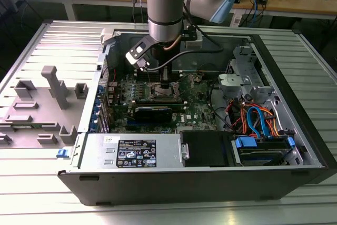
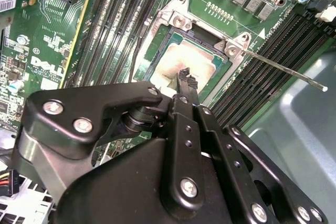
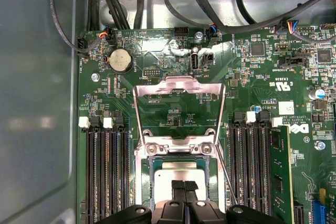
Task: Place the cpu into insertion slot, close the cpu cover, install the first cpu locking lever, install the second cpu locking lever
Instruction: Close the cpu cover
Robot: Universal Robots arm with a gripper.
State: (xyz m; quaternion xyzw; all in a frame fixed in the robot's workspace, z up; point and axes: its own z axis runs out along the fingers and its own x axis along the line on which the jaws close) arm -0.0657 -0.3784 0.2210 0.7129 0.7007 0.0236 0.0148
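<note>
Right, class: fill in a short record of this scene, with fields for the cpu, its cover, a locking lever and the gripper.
cpu: lying flat in the insertion slot
cpu cover: open, tilted back from the slot
locking lever: unlatched, sticking out from the slot's corner
gripper: directly over the cpu, fingers shut

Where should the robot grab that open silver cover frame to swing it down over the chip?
Probably the far crossbar of the cpu cover, opposite its hinge. The frame stands flipped open, away from the cpu, so that thin bar looks free on both faces. Coming from above, the jaws could pinch it across its thickness.
</note>
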